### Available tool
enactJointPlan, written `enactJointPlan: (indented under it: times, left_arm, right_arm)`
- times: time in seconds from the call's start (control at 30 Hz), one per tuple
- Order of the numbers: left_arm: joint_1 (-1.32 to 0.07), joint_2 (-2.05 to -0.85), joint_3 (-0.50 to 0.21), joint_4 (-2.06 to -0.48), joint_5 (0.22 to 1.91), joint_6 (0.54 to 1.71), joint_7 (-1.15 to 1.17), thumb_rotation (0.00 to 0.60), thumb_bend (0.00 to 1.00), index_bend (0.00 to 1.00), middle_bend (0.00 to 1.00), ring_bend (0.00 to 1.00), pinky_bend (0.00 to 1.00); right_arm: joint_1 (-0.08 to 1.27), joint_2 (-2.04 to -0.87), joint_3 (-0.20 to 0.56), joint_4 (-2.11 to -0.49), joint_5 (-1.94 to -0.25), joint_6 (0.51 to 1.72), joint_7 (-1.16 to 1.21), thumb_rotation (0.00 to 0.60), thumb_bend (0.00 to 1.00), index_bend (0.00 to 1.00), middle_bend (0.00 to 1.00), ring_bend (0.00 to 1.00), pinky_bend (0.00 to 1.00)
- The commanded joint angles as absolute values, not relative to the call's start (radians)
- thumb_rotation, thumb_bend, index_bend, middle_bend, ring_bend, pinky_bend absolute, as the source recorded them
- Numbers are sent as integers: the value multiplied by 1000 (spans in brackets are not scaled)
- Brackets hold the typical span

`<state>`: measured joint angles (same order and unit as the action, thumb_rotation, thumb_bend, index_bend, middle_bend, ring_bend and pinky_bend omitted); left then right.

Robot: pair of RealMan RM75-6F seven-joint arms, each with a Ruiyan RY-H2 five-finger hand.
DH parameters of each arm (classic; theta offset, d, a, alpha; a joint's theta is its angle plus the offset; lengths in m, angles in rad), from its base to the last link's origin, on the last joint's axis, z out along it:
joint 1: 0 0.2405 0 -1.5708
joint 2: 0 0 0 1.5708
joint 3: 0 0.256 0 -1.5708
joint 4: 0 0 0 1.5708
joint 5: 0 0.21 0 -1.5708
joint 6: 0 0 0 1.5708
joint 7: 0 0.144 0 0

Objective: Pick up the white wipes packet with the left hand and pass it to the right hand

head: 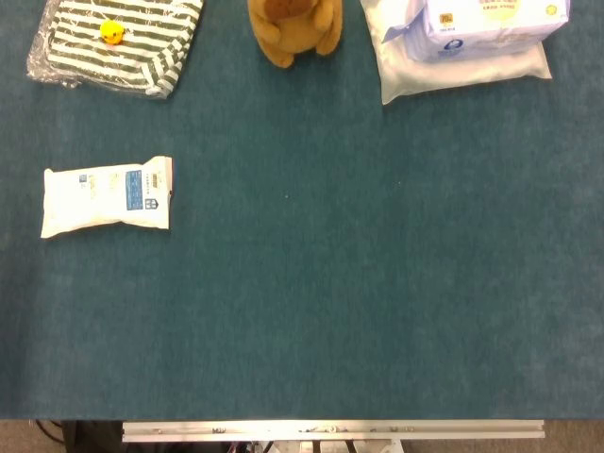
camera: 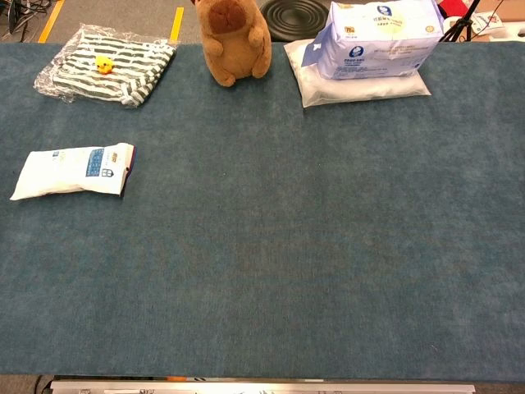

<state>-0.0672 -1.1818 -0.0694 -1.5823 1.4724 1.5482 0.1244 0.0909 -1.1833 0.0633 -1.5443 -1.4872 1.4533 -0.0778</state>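
The white wipes packet (head: 106,197) lies flat on the blue table cloth at the left side, its blue label and dark edge turned to the right. In the chest view the same white wipes packet (camera: 74,171) sits near the left edge. Neither hand shows in the head view or the chest view, and nothing touches the packet.
A striped bagged cloth with a yellow duck (head: 118,42) lies at the back left. A brown plush toy (head: 294,30) stands at the back centre. A blue-and-white pack on a clear bag (head: 467,38) sits at the back right. The table's front edge (head: 330,430) runs along the bottom.
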Motion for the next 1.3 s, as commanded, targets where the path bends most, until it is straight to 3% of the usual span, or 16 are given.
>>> enactJointPlan:
  times: [0.03, 0.5, 0.63, 0.77, 0.9, 1.0, 1.3]
  left_arm:
    - [-67, -1182, -69, -1581, 1472, 1548, 122, 600, 308, 561, 398, 336, 534]
    - [-87, -1197, -64, -1583, 1489, 1519, 123, 600, 307, 555, 390, 334, 534]
    - [-107, -1174, -43, -1629, 1501, 1465, 125, 598, 268, 494, 366, 305, 512]
    - [-137, -1167, -38, -1653, 1499, 1407, 134, 522, 240, 435, 316, 278, 394]
    - [-168, -1167, -34, -1663, 1477, 1337, 149, 493, 217, 339, 201, 190, 314]
    - [-198, -1176, -39, -1657, 1440, 1273, 143, 376, 205, 232, 80, 102, 257]
    - [-261, -1236, -67, -1585, 1385, 1193, 157, 364, 201, 169, 0, 41, 225]
  right_arm:
    - [92, -1188, 63, -1538, -1484, 1450, -73, 600, 132, 332, 261, 162, 317]
    - [98, -1168, 70, -1557, -1498, 1461, -83, 600, 131, 332, 261, 162, 317]
    - [95, -1146, 77, -1583, -1501, 1479, -102, 600, 131, 332, 261, 162, 317]
    - [99, -1123, 87, -1608, -1500, 1483, -117, 600, 131, 332, 261, 162, 317]
    - [99, -1106, 91, -1623, -1495, 1485, -121, 600, 131, 332, 261, 162, 317]
    - [94, -1102, 90, -1622, -1487, 1486, -117, 600, 131, 332, 261, 162, 317]
    - [88, -1104, 85, -1600, -1472, 1478, -101, 600, 131, 332, 261, 162, 317]
